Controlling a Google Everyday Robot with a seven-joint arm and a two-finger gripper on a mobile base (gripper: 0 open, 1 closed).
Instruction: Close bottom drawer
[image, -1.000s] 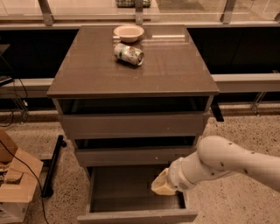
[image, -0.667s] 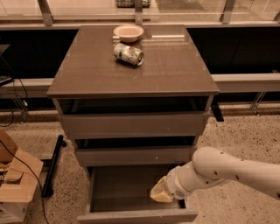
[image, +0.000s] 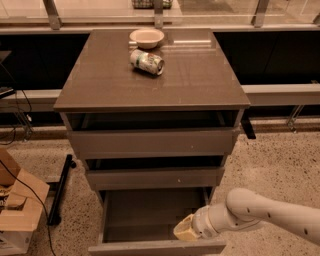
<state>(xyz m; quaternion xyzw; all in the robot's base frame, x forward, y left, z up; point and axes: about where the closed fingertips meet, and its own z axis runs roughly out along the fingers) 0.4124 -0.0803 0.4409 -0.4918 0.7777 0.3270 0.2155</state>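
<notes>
The bottom drawer (image: 150, 212) is the lowest of three grey-brown drawers and is pulled far out, its grey tray bare and its thin front panel (image: 155, 247) at the bottom edge of the view. My white arm reaches in from the lower right. My gripper (image: 184, 230) is over the drawer's right front corner, just behind the front panel.
The cabinet top (image: 100, 75) carries a pale bowl (image: 146, 37) and a can lying on its side (image: 147, 62). The two upper drawers (image: 150, 142) stick out slightly. A cardboard box (image: 17, 210), cables and a black bar (image: 61, 187) lie on the floor at left.
My arm and gripper have moved down and toward the drawer's front panel. The drawer has not visibly moved.
</notes>
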